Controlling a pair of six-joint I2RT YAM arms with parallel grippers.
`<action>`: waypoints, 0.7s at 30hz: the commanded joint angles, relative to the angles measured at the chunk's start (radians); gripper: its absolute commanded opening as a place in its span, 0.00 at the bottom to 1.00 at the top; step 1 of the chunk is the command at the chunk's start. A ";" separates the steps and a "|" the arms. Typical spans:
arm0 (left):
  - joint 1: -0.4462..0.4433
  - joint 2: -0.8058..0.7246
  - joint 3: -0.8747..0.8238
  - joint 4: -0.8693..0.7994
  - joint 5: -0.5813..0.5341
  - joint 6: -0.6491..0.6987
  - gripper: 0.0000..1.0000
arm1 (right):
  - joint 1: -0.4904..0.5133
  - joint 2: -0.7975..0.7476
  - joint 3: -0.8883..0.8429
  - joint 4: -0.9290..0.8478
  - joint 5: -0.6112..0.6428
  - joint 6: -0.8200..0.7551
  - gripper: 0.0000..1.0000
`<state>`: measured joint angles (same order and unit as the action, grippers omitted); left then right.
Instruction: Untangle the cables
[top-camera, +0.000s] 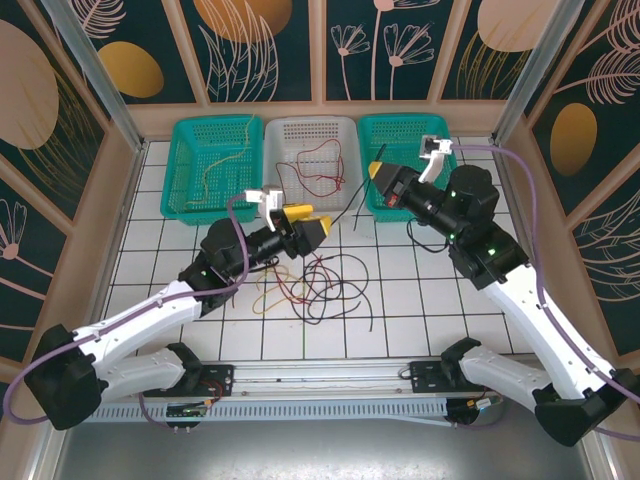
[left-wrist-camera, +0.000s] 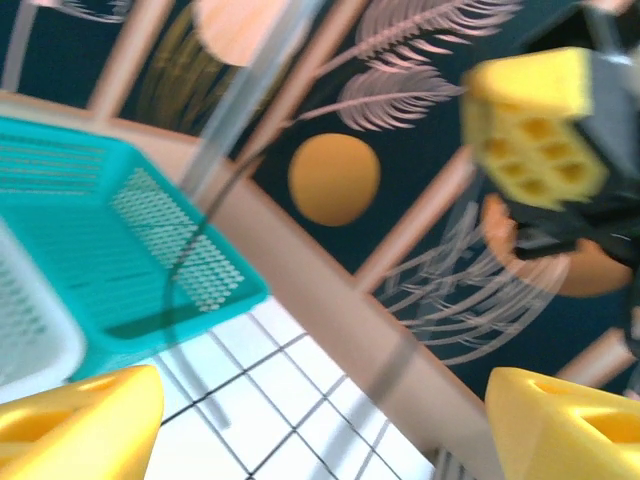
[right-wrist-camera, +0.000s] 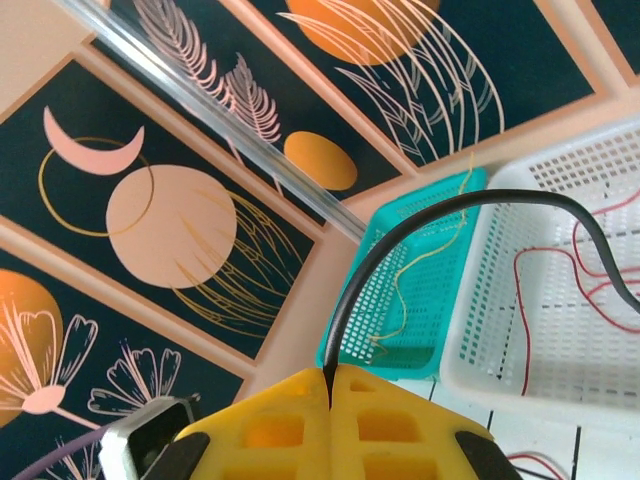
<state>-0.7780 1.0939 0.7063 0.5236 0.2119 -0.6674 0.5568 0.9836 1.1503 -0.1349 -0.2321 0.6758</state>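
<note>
Right tool (right-wrist-camera: 330, 388) pressed together, pinching black cable (right-wrist-camera: 480, 196), left tool (top-camera: 312, 221) spread, holding nothing, tangled red, yellow and black cables (top-camera: 318, 280) on tiled counter (top-camera: 430, 300) between arms

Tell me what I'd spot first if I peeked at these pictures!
A messy tangle of red, yellow and black cables lies in the middle of the white tiled table. The right tool is shut tight on one black cable. Along the far edge sit a teal basket, a white basket and another teal basket.
</note>
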 joint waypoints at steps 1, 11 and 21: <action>0.013 -0.040 0.076 -0.175 -0.148 -0.022 0.86 | -0.005 0.019 0.063 -0.031 -0.065 -0.074 0.00; 0.222 0.024 0.190 -0.305 0.061 -0.081 0.86 | -0.004 0.025 0.109 -0.028 -0.197 -0.148 0.00; 0.128 0.150 0.081 0.015 0.335 -0.185 0.87 | -0.003 0.016 0.061 0.074 -0.264 -0.109 0.00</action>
<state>-0.6128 1.2289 0.7956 0.4164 0.4706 -0.8330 0.5568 1.0153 1.2213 -0.1448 -0.4530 0.5568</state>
